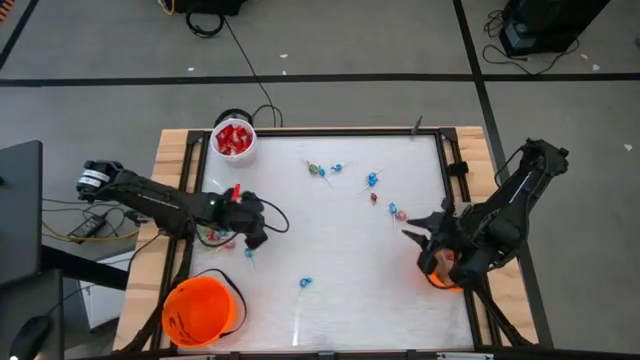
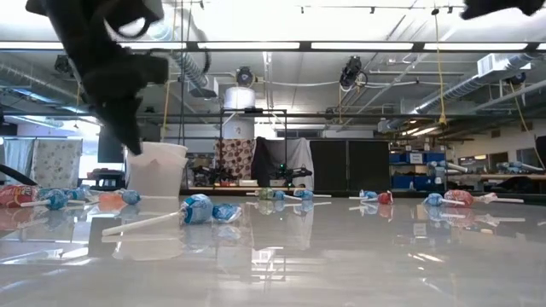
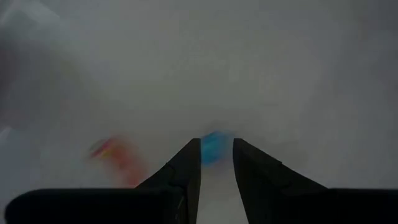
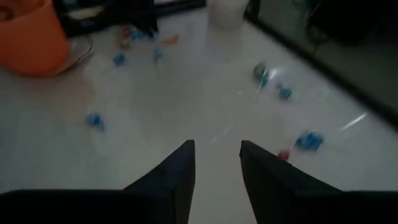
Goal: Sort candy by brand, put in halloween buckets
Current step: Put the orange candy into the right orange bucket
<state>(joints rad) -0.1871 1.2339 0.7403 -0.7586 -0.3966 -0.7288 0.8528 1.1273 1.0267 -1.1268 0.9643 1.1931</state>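
Observation:
My left gripper [image 1: 256,236] [image 3: 217,142] is open above the table's left side, beside a small heap of candy [image 1: 215,238]. A blue-wrapped lollipop [image 3: 214,148] shows between its fingertips on the table below, and an orange-red piece [image 3: 115,152] lies beside it. My right gripper [image 1: 408,232] [image 4: 217,144] is open and holds nothing, above the table's right side. One orange bucket [image 1: 200,310] stands at the near left corner. A second orange bucket [image 1: 440,272] is mostly hidden under the right arm. The white cup [image 1: 233,140] holds red packets.
Blue lollipops lie scattered across the far middle of the table [image 1: 322,170], [image 1: 372,180], [image 1: 395,212]. One more lollipop [image 1: 305,283] lies near the middle front. The wooden table frame [image 1: 180,160] runs along the sides. Bare white table surface [image 1: 340,250] lies between the two arms.

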